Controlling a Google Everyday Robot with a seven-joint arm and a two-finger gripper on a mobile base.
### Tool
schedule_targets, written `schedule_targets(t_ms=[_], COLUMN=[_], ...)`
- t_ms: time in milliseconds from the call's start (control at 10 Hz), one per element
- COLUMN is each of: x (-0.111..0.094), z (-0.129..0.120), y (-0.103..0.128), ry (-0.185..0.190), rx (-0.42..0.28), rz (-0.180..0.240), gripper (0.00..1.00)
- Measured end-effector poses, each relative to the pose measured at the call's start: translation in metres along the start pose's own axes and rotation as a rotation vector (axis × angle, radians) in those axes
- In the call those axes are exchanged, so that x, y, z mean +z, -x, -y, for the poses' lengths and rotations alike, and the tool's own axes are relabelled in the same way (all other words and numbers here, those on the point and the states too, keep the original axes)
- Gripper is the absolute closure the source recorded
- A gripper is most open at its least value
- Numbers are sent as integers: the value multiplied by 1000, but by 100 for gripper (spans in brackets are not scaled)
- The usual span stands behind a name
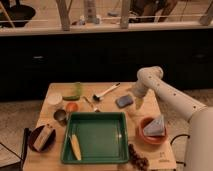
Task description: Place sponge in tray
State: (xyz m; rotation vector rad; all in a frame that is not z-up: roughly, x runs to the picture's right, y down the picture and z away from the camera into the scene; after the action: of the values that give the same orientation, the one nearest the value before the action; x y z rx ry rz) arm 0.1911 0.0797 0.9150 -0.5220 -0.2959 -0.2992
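The sponge (124,101), a small flat blue-grey pad, lies on the wooden table behind the tray's far right corner. The tray (100,137) is a large deep-green rectangle at the table's front middle, with a yellow corn cob (75,146) lying in its left side. My gripper (137,103) hangs from the white arm just to the right of the sponge, low over the table and close beside it. The sponge lies outside the tray.
An orange bowl (145,136) with a pale blue cloth (154,126) stands right of the tray. A dark plate (34,142) with a tan block sits front left. A brush (106,92), a spoon, cups (60,116), a green container (74,91) and grapes (137,157) lie around the tray.
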Motion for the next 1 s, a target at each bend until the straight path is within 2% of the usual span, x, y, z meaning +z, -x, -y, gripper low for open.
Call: schedule_targets(t_ms=[200,1000], x=[10,28], z=[0,-7], y=[2,-4], ry=[8,34], rx=[3,21], rz=[8,17], gripper=[20,20])
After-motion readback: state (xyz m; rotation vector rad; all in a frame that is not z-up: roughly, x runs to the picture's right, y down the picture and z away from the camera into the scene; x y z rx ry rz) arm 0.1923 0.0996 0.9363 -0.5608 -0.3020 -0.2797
